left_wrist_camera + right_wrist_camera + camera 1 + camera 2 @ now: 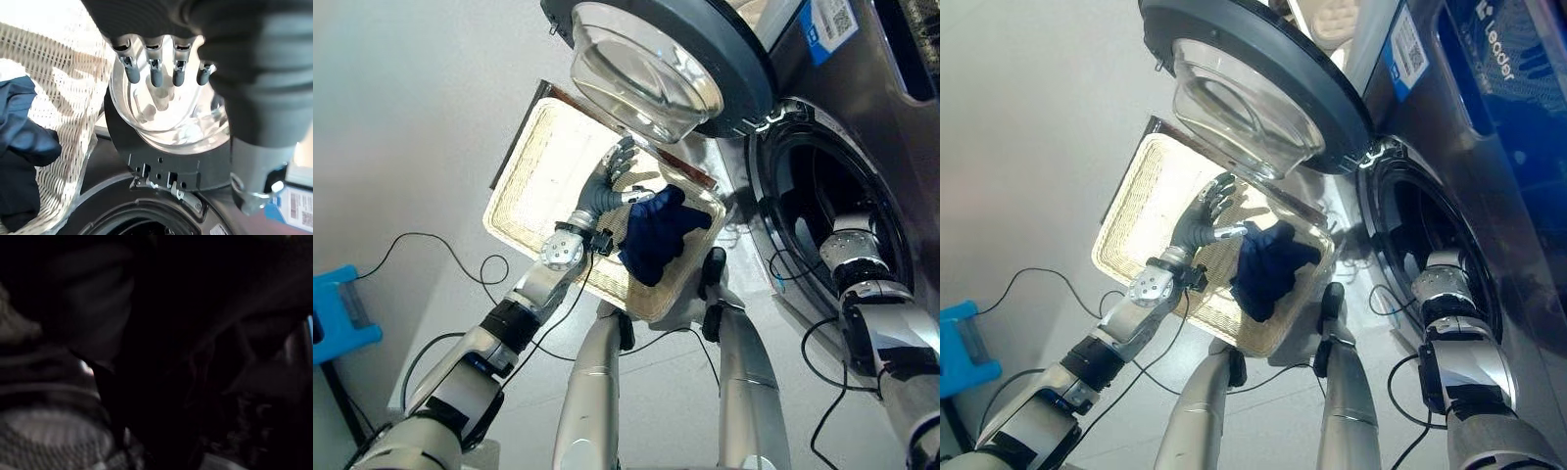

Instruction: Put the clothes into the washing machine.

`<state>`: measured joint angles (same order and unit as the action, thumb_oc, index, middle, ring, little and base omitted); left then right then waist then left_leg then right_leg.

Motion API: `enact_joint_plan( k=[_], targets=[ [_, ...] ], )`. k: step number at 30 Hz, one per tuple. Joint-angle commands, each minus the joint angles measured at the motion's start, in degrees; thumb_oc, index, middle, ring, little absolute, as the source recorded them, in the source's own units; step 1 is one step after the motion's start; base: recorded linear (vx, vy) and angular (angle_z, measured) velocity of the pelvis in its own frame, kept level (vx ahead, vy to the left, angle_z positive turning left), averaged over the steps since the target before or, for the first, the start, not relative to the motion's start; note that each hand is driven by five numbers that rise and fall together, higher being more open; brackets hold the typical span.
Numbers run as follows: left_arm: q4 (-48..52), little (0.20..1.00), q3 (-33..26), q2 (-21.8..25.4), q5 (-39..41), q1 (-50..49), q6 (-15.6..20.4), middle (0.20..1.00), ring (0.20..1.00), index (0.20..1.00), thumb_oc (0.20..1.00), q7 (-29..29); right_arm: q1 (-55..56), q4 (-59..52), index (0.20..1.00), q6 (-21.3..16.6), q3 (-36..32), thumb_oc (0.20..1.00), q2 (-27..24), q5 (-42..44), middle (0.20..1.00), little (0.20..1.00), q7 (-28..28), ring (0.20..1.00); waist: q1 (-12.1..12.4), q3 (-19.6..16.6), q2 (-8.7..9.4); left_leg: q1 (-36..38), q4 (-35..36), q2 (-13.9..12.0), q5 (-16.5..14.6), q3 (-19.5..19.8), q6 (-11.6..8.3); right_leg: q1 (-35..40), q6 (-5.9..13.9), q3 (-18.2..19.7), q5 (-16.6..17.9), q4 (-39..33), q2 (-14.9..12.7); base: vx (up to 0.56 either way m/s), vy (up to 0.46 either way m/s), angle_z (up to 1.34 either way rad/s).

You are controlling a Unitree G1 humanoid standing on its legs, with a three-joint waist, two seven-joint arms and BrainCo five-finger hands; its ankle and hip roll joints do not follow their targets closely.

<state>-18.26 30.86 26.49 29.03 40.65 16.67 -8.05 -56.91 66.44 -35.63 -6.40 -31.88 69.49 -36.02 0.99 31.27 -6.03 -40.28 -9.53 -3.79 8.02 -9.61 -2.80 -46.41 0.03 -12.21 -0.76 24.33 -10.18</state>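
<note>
A dark blue garment (pixel 658 235) lies bunched in the near right corner of a cream woven basket (pixel 533 166) on the floor. My left hand (pixel 605 186) hovers open over the basket, just left of the garment and not touching it; its straight fingers (pixel 154 73) point toward the machine's door. The washing machine's round drum opening (pixel 822 186) gapes on the right. My right arm (pixel 850 257) reaches into that opening, and its hand is hidden in the dark drum. The right wrist view is very dark, with dim folds of cloth (pixel 58 431).
The open washer door (pixel 646 69), with its bulging glass bowl, hangs over the basket's far right edge close to my left hand. A blue box (pixel 337 308) stands on the pale floor at the far left.
</note>
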Motion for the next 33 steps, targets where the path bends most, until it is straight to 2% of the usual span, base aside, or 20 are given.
enact_joint_plan(
  k=[1,3,8,9,10,11,12,17,19,20,26,27,30,32,33],
  targets=[
    [4.28,1.000,0.22,-1.51,1.66,0.93,1.65,1.000,1.000,1.000,1.000,-1.42,-0.42,-1.37,0.200,-10.69,-1.11,0.200,-5.93,7.60,0.200,0.200,-5.13,0.200,-1.00,-1.48,-2.95,-2.27,-7.74,3.38,-8.79,-3.49,-0.71,-0.42,6.34,-1.90,1.08,1.30,-0.50,-0.01,-0.013,0.05],
    [3.82,1.000,0.87,-2.33,1.26,1.37,1.53,1.000,1.000,1.000,1.000,-1.95,-1.55,-3.28,0.200,-14.40,-1.43,0.200,-4.90,11.28,0.200,0.200,-4.22,0.200,-1.00,-1.48,-3.10,-1.96,-7.88,3.57,-9.28,-3.46,-0.70,-0.40,6.60,-1.87,0.81,1.65,-0.74,-0.01,-0.007,0.05],
    [3.02,1.000,1.19,-3.17,1.03,2.49,1.38,1.000,1.000,1.000,1.000,-2.34,-3.16,-4.97,0.200,-17.11,-1.07,0.200,-3.71,14.55,0.200,0.200,-0.09,0.200,-1.02,-1.48,-3.20,-2.54,-7.77,3.74,-8.73,-3.57,-0.59,-1.03,6.38,-1.90,1.47,1.36,-0.84,0.00,0.000,0.00],
    [1.75,1.000,1.33,-3.97,1.12,3.10,1.62,1.000,1.000,1.000,1.000,-2.21,-3.76,-5.32,0.200,-16.90,-0.51,0.200,-2.92,13.62,0.200,0.200,2.77,0.200,-1.20,-1.48,-3.33,-2.11,-7.60,3.92,-8.81,-3.60,-0.71,-0.77,6.39,-1.76,1.38,1.21,-0.86,0.00,0.036,0.01],
    [1.21,1.000,1.29,-4.35,1.25,3.44,1.75,1.000,1.000,1.000,1.000,-2.02,-4.09,-5.26,0.856,-15.36,-0.04,0.856,-2.69,12.30,0.856,0.856,3.37,0.856,-1.31,-1.48,-3.45,-1.95,-7.42,4.03,-8.73,-3.67,-0.82,-0.69,6.37,-1.65,1.42,1.00,-0.81,-0.01,0.046,0.01],
    [1.02,1.000,1.37,-4.50,1.29,3.65,1.71,1.000,1.000,1.000,1.000,-2.05,-4.18,-5.08,1.000,-13.90,0.38,1.000,-2.56,11.14,1.000,1.000,3.20,1.000,-1.37,-1.48,-3.51,-1.81,-7.39,4.11,-8.71,-3.76,-0.83,-0.64,6.33,-1.61,1.48,0.91,-0.81,0.00,0.051,0.00],
    [0.65,1.000,1.28,-4.74,1.27,4.04,1.29,1.000,1.000,1.000,1.000,-1.81,-3.85,-4.76,1.000,-11.15,1.36,1.000,-1.93,7.44,1.000,1.000,3.21,1.000,-1.44,-1.48,-3.63,-1.18,-7.20,4.04,-8.96,-4.05,-0.96,-0.14,6.46,-1.55,1.10,0.91,-0.83,-0.01,0.034,0.02],
    [-0.73,1.000,0.98,-4.57,1.37,4.49,1.91,1.000,1.000,1.000,1.000,-0.91,-3.56,-3.78,1.000,-6.44,2.65,1.000,-1.44,2.94,1.000,1.000,2.46,1.000,-1.58,-1.48,-3.73,-1.16,-7.19,3.93,-8.77,-4.55,-0.85,-0.29,6.30,-1.58,1.40,0.70,-0.87,0.00,0.012,0.02],
    [-0.95,1.000,0.90,-4.69,0.94,4.57,1.95,1.000,1.000,1.000,1.000,-0.93,-3.23,-3.17,1.000,-4.33,3.12,1.000,-0.99,1.98,1.000,1.000,3.73,1.000,-1.59,-1.48,-3.79,-1.13,-7.16,3.92,-8.79,-4.72,-0.80,-0.30,6.25,-1.60,1.36,0.66,-0.87,0.00,0.020,0.01],
    [-1.43,1.000,0.74,-4.95,0.64,4.39,2.24,1.000,1.000,1.000,1.000,-0.66,-2.74,-2.13,1.000,-1.60,3.64,1.000,-0.57,1.05,1.000,1.000,6.04,1.000,-1.61,-1.48,-3.93,-0.93,-7.16,3.99,-8.85,-4.80,-0.82,-0.18,6.22,-1.52,1.33,0.57,-0.85,0.00,0.040,0.01],
    [-2.06,1.000,0.68,-5.58,-0.84,4.20,2.51,1.000,1.000,1.000,1.000,-0.81,-2.10,-0.50,1.000,3.74,4.79,1.000,0.37,-3.29,1.000,1.000,8.19,1.000,-1.69,-1.48,-4.38,-0.39,-6.87,4.11,-8.88,-5.31,-0.68,0.08,6.18,-1.33,1.20,0.41,-0.76,0.00,0.026,-0.01],
    [-2.29,1.000,0.75,-5.51,-2.28,4.25,2.45,1.000,1.000,1.000,1.000,-0.79,-2.00,0.17,1.000,5.44,5.58,1.000,0.56,-3.32,1.000,1.000,10.24,1.000,-1.61,-1.48,-4.49,-0.27,-6.86,4.14,-8.91,-5.52,-0.63,0.21,6.16,-1.40,1.17,0.30,-0.81,0.02,0.028,-0.05],
    [-2.59,1.000,1.49,-4.77,-8.06,4.14,1.68,1.000,1.000,1.000,1.000,-2.81,-0.12,0.73,1.000,6.85,5.86,1.000,1.67,-3.17,1.000,1.000,13.07,1.000,-1.76,-1.48,-4.55,0.28,-7.18,4.12,-9.42,-5.68,-0.69,0.65,6.32,-1.35,0.57,0.76,-0.84,0.01,0.008,-0.01],
    [-2.77,1.000,2.12,-3.86,-11.61,4.31,0.39,1.000,1.000,1.000,1.000,-3.95,0.80,0.36,1.000,7.52,6.12,1.000,2.09,-3.73,1.000,1.000,12.85,1.000,-1.86,-1.48,-4.50,0.41,-7.28,4.06,-9.55,-5.88,-0.67,0.77,6.34,-1.36,0.38,0.86,-0.81,0.00,0.000,0.00],
    [-3.13,1.000,2.91,-2.47,-17.28,4.65,-1.95,1.000,1.000,1.000,1.000,-5.50,1.95,0.10,1.000,8.10,6.15,1.000,2.58,-3.52,1.000,1.000,12.69,1.000,-1.97,-1.48,-4.58,0.51,-7.27,4.00,-9.53,-6.02,-0.65,0.86,6.37,-1.30,0.31,0.85,-0.75,0.00,0.000,0.00]
  ],
)
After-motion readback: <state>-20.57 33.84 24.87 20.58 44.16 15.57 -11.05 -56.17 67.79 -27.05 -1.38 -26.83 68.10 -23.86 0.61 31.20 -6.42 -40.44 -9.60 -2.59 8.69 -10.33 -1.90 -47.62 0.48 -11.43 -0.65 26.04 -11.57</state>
